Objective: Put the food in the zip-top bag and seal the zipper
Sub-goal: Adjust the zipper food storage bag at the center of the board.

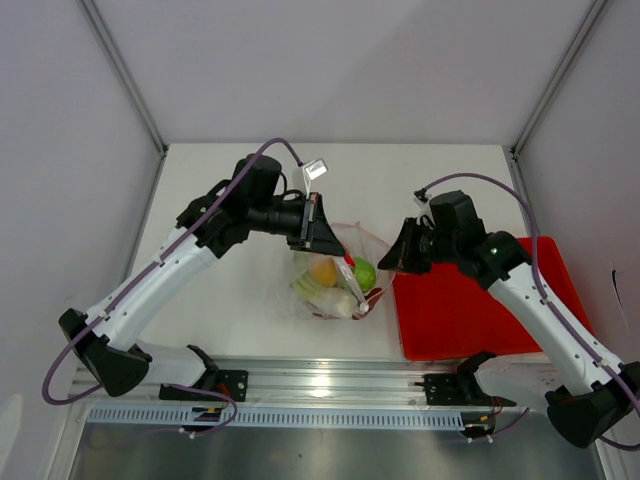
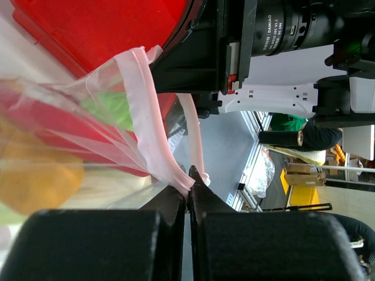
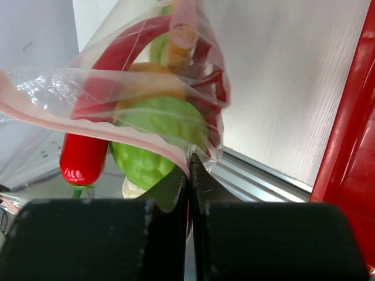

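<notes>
The clear zip-top bag (image 1: 338, 278) hangs between my two grippers at the middle of the table. Inside it is the food: an orange piece (image 1: 322, 270), a round green fruit (image 1: 364, 273) and a pale stalk (image 1: 335, 300). The right wrist view also shows a red pepper-like piece (image 3: 85, 158) in the bag beside the green fruit (image 3: 155, 126). My left gripper (image 2: 190, 178) is shut on the pink zipper (image 2: 143, 111) at the bag's left end. My right gripper (image 3: 190, 161) is shut on the zipper (image 3: 141, 141) at the right corner.
A red tray (image 1: 470, 300) lies on the table right of the bag, under my right arm. An aluminium rail (image 1: 320, 380) runs along the table's near edge. White walls enclose the table on the left, back and right.
</notes>
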Motion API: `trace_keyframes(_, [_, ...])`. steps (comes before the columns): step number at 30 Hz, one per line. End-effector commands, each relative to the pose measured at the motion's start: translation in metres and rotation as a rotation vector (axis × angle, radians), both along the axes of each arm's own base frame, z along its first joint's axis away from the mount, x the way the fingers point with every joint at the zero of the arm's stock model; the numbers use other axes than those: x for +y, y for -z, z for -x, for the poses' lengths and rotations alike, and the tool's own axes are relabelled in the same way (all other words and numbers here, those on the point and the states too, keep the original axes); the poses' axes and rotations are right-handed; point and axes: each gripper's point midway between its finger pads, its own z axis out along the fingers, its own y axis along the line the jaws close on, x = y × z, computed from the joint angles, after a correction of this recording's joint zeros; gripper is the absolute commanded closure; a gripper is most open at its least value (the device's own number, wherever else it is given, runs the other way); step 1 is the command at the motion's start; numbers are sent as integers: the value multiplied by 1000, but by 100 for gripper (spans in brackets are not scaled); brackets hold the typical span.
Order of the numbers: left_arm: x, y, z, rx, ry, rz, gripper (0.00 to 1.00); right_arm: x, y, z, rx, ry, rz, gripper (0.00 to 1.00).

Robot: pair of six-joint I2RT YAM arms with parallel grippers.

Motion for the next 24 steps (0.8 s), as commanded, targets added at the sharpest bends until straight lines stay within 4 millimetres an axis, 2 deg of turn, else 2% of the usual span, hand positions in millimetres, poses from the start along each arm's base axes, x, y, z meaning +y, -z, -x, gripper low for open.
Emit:
trace_keyframes(1, [4,-35,13,-80,31,88,99,2,-24,-11,-86,40,-29,100])
trace_keyframes(2, [4,-32,11,-81,27,78,100,2,-30,-12,-95,40,-28,100])
trace_keyframes(3, [3,-28,10,-73,27,71,99,4,-52,-14,-135,38,-57,100])
trace_keyframes(5, [2,-19,8,-55,21,58,99,9,-72,-11,-144,21,-80,100])
trace_keyframes(6, [2,-15,8,-48,19,52,99,12,-100,-10,-193,12,-120,100])
trace_keyframes(8, [4,-15,9,-55,8,50,99,18,-114,-6,-190,-5,-136,100])
trace_keyframes(9, [5,-4,13,-38,6,34,100,19,-124,-6,-198,-4,-152,100])
trace_keyframes(12, [12,3,30,-50,3,46,99,27,-117,-10,-175,-15,-161,100])
trace_keyframes(13, [13,12,33,-33,-6,37,100,29,-94,-12,-125,-8,-140,100])
trace_keyframes(15, [16,18,32,-53,-31,39,99,36,-74,-17,-120,-2,-125,100])
trace_keyframes(16, [18,34,30,-35,-42,3,99,37,-49,-18,-77,4,-95,100])
trace_keyframes(18, [18,46,29,-14,-37,-33,100,42,-37,-21,-67,-3,-92,100])
trace_keyframes(19, [16,52,28,3,-31,-44,100,43,-36,-23,-72,-7,-82,100])
trace_keyframes(21, [15,44,27,-9,-29,-30,100,42,-38,-23,-74,-9,-57,100])
trace_keyframes(22, [15,29,28,-30,-31,-6,99,44,-43,-23,-86,-18,-52,100])
trace_keyframes(23, [16,21,28,-43,-34,4,99,45,-61,-21,-120,-20,-59,100])
trace_keyframes(24, [17,5,29,-67,-33,28,99,45,-70,-19,-137,-22,-61,100])
